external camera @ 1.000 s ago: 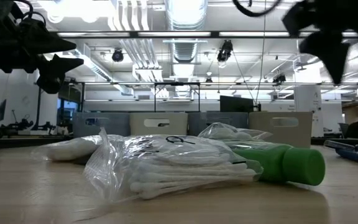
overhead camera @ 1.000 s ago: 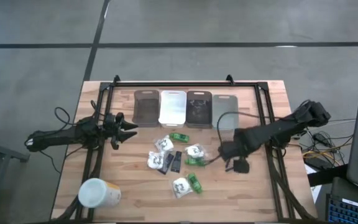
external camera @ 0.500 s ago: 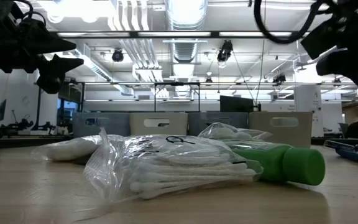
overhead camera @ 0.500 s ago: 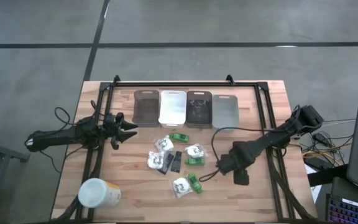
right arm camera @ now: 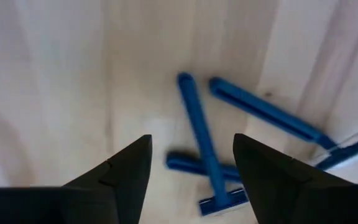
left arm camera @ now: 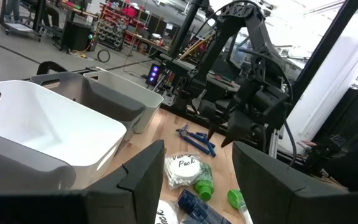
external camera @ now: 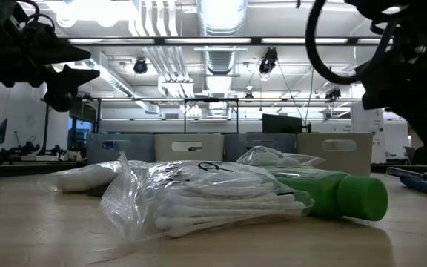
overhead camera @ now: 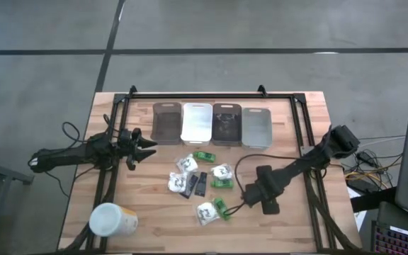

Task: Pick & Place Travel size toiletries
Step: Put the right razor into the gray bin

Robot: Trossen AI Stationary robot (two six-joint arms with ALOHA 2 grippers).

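The toiletries lie loose on the table's middle: white round packets (overhead camera: pixel 186 164), green pieces (overhead camera: pixel 222 183), flat black sachets (overhead camera: pixel 197 184). Blue razors (right arm camera: pixel 197 134) lie crossed on the wood at the heap's right. My right gripper (right arm camera: pixel 191 140) is open above the razors, pointing down, one finger on either side of them, touching nothing; in the high view it (overhead camera: pixel 245 197) stands right of the heap. My left gripper (overhead camera: pixel 146 149) is open and empty, in the air left of the heap. The low view shows a packet of cotton swabs (external camera: pixel 206 196) and a green bottle (external camera: pixel 339 194) up close.
Four small bins (overhead camera: pixel 197 122) stand in a row at the table's far side. A white-and-yellow cup (overhead camera: pixel 112 219) lies near the front left corner. A black frame (overhead camera: pixel 303 127) runs around the work area. A cable loops from my right arm.
My right gripper has gone toward the table's near edge and left, coming down toward the razors at the heap's right side. The toiletries lie where they were.
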